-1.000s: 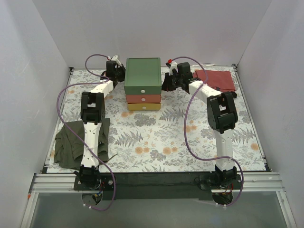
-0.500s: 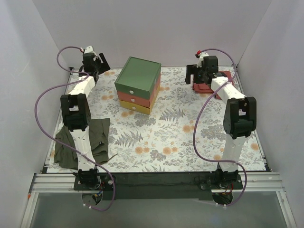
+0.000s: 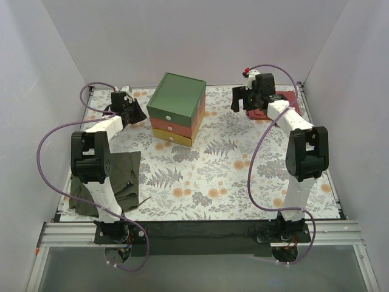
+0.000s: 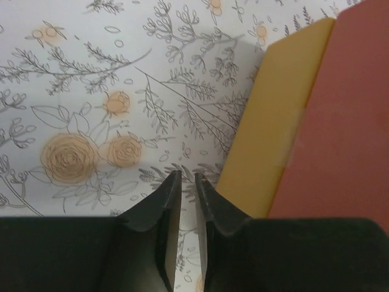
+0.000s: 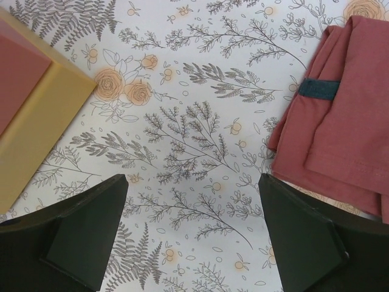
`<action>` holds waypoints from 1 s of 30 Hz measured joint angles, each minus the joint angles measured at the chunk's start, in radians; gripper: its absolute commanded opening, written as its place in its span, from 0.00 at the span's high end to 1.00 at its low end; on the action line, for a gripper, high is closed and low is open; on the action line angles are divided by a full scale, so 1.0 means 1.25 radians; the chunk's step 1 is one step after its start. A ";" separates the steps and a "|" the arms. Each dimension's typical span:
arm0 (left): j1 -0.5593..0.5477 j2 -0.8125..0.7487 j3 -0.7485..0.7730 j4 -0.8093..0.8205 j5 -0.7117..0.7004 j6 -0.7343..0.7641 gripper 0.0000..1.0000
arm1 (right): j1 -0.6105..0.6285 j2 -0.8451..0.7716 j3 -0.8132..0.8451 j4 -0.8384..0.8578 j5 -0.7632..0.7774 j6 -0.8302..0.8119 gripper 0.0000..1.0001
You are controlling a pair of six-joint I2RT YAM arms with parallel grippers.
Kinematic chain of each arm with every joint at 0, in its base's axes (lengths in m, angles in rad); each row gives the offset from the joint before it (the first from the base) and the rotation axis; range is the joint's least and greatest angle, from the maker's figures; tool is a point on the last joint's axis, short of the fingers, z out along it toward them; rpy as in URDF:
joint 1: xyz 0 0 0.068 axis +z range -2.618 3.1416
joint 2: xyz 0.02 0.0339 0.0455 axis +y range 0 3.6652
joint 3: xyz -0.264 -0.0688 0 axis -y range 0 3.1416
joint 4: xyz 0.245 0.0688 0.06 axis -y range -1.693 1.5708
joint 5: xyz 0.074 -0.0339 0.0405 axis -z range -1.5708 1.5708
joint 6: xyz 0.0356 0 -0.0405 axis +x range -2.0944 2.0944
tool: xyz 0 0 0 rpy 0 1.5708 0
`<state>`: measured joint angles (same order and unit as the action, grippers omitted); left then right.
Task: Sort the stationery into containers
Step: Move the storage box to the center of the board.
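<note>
The containers, a stack of green (image 3: 177,96), red (image 3: 172,126) and yellow (image 3: 172,137) drawers with white knobs, stand at the back centre, turned at an angle. No stationery shows in any view. My left gripper (image 3: 136,114) hovers low just left of the stack. In the left wrist view its jaws (image 4: 187,176) stand a narrow slit apart with nothing between them, and the yellow drawer (image 4: 273,121) and red drawer (image 4: 346,121) lie to the right. My right gripper (image 3: 242,104) hangs wide open and empty (image 5: 193,182) right of the stack, with the yellow drawer (image 5: 36,121) at its left.
A folded red cloth (image 3: 276,104) lies at the back right, under the right arm, and also shows in the right wrist view (image 5: 340,121). An olive cloth (image 3: 103,182) lies by the left arm's base. Purple cables loop from both arms. White walls close in three sides.
The drawer stack has shifted left and turned at an angle. Both arms drew back from its sides. The right jaws opened wide; the left opened, then narrowed to a slit.
</note>
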<state>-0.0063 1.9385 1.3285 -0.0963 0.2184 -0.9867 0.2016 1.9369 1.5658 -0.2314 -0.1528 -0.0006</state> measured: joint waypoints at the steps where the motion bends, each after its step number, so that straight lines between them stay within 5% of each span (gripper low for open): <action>1: 0.000 -0.013 -0.017 0.003 0.012 -0.002 0.94 | 0.001 -0.001 0.000 0.000 -0.003 0.001 0.02; 3: -0.004 -0.043 -0.046 0.006 0.045 -0.013 1.00 | 0.001 -0.008 -0.009 0.001 -0.007 0.007 0.02; 30: -0.112 -0.133 -0.108 0.010 0.097 -0.045 1.00 | 0.001 -0.040 -0.062 0.019 -0.031 0.022 0.02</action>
<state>-0.1467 1.7725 1.1938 -0.0837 0.3393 -1.0431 0.2024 1.8874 1.4879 -0.2073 -0.1909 0.0265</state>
